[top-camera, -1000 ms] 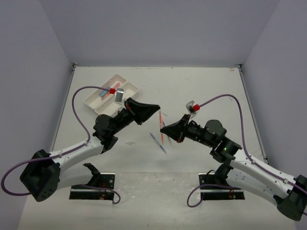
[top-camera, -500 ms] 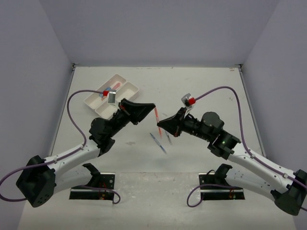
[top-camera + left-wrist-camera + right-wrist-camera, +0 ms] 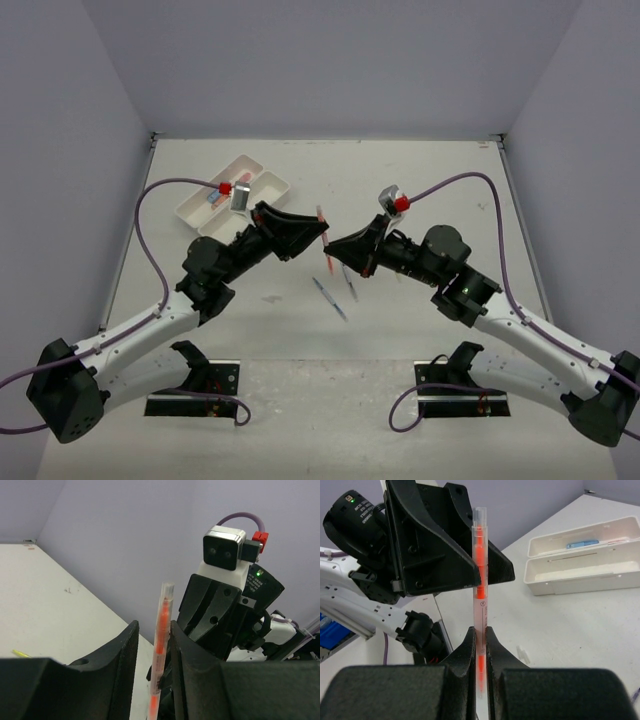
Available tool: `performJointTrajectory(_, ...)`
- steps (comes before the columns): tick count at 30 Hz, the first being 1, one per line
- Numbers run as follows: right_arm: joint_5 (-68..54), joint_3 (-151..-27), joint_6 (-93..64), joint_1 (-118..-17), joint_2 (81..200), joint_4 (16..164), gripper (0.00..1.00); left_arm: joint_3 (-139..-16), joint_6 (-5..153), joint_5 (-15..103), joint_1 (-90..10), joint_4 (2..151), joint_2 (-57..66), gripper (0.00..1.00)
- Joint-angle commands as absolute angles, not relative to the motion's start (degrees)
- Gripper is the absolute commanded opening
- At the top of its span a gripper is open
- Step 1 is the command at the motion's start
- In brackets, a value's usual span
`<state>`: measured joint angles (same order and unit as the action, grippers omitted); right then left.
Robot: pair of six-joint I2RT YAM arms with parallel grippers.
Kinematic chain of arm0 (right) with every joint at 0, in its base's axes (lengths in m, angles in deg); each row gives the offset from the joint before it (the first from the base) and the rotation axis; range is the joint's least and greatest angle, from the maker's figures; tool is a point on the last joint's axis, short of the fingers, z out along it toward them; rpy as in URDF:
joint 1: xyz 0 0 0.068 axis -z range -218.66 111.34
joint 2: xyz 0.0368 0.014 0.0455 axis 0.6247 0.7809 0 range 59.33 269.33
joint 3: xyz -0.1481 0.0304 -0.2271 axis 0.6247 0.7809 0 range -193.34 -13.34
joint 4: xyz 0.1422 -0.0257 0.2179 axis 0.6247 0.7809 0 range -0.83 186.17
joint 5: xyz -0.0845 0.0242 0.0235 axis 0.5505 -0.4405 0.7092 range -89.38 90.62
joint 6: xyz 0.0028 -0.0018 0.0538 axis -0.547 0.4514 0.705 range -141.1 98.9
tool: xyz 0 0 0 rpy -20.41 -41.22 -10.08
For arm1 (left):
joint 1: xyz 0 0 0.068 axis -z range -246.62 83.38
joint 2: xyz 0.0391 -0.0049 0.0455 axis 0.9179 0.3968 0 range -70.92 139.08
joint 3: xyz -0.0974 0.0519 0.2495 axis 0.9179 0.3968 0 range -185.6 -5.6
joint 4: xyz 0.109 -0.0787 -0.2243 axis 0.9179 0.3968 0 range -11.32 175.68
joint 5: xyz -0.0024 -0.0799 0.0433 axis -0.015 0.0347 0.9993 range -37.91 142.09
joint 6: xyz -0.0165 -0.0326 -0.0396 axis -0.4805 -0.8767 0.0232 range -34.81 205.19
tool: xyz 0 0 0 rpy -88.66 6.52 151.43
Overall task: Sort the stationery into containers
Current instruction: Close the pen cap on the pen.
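Gripping an orange pen [image 3: 479,580] above the middle of the desk [image 3: 430,180], the right hand [image 3: 479,634] has its fingers pinched tight on the barrel; the left hand [image 3: 151,630] stands partly open, fingers flanking the same pen. Both white trays [image 3: 232,195] lie near the far left corner.

I've swung my right gripper [image 3: 332,248] left and farther, raising the orange pen [image 3: 479,580]. My left gripper [image 3: 323,232] now straddles it, jaws apart.
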<state>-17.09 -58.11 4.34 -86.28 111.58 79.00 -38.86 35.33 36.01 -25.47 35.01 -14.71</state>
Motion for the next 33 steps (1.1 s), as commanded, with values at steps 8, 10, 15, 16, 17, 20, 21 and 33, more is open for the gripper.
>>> performJointTrajectory(8, -23.3, -59.6, 3.3, -86.6, 112.3, 75.6, 0.0, -43.3, 39.1, 30.1, -25.7, 34.7, -14.0, 0.0)
performJointTrajectory(10, -23.3, -60.5, 3.1, -86.6, 112.6, 75.9, 0.0, -42.6, 38.8, 29.3, -25.7, 34.0, -14.0, 0.0)
performJointTrajectory(15, -27.0, -61.9, 4.3, -86.6, 115.1, 73.7, 0.22, -41.8, 37.9, 28.6, -25.6, 32.5, -14.7, 0.0)
performJointTrajectory(16, -27.6, -62.3, 4.6, -86.6, 115.9, 73.3, 0.24, -41.8, 37.8, 28.6, -25.6, 32.4, -14.8, 0.0)
performJointTrajectory(17, -27.8, -62.6, 4.8, -86.6, 116.5, 73.1, 0.26, -41.8, 37.8, 28.6, -25.6, 32.3, -14.9, 0.0)
performJointTrajectory(20, -27.7, -63.3, 5.0, -86.6, 117.8, 72.7, 0.13, -42.2, 37.9, 28.6, -25.7, 32.4, -15.4, 0.0)
performJointTrajectory(21, -27.6, -63.3, 5.0, -86.6, 117.8, 72.5, 0.0, -42.5, 38.2, 28.6, -25.7, 32.9, -15.5, 0.0)
performJointTrajectory(33, -26.9, -62.6, 2.8, -86.6, 116.0, 75.3, 0.0, -48.5, 43.7, 30.6, -25.7, 43.2, -15.7, 0.59)
